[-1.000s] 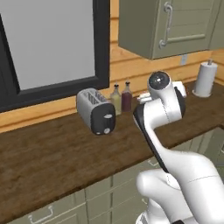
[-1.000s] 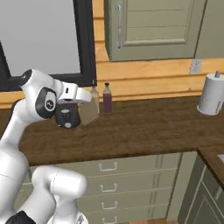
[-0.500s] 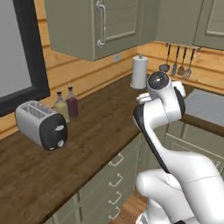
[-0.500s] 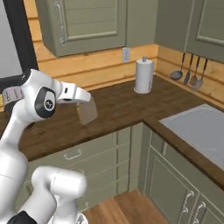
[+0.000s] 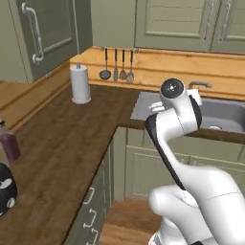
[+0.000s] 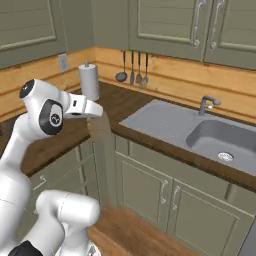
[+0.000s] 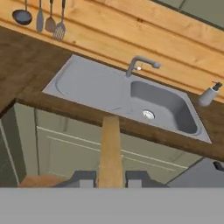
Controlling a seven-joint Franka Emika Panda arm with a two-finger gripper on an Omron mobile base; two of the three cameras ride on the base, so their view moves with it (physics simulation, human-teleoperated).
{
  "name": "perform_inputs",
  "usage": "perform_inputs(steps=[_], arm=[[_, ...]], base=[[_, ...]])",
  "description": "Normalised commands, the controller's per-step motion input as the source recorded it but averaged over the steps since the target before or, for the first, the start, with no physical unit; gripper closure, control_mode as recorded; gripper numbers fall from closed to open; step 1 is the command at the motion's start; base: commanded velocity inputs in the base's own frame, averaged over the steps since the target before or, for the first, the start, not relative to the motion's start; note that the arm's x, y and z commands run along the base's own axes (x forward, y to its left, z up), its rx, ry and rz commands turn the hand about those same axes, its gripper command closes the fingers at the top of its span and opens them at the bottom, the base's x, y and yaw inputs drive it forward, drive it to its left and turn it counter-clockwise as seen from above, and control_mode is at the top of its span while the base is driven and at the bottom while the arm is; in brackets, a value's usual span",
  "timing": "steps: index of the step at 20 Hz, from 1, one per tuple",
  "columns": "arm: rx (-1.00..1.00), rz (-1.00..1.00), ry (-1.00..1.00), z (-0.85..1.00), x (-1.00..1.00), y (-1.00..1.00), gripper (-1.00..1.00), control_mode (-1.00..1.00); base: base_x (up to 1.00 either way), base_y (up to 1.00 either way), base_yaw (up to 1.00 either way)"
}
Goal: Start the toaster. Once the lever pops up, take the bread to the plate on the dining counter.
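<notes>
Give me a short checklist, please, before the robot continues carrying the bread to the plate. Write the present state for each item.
1. Bread between the gripper fingers: ok, seen edge-on in the hand view.
2. Bread not touching the counter or the cabinets: ok, it hangs in free air.
3. Bread out of the toaster: ok, the toaster sits at the left edge, far from the hand.
4. Plate in sight: not ok.
5. Dining counter in sight: not ok; ahead lies the sink.
6. Grip firmness: cannot tell.

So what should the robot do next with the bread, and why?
Probably keep carrying it and turning to find the plate. The pincer grips the bread on edge, and ahead are just the sink and tap, no plate.
</notes>
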Motion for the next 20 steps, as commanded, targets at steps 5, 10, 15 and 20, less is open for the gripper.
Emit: perform_inputs(steps=[5, 10, 15, 20], arm=[[0.00, 0.00, 0.00, 0.00, 0.00, 0.00, 1.00, 1.00], [0.00, 0.00, 0.00, 0.00, 0.00, 0.00, 1.00, 1.00], [0.00, 0.00, 0.00, 0.00, 0.00, 0.00, 1.00, 1.00], [0.00, 0.00, 0.00, 0.00, 0.00, 0.00, 1.00, 1.00]], base=[[0.00, -0.47, -0.65], [0.00, -0.48, -0.64], [0.00, -0.49, -0.65], [0.00, -0.52, -0.64]])
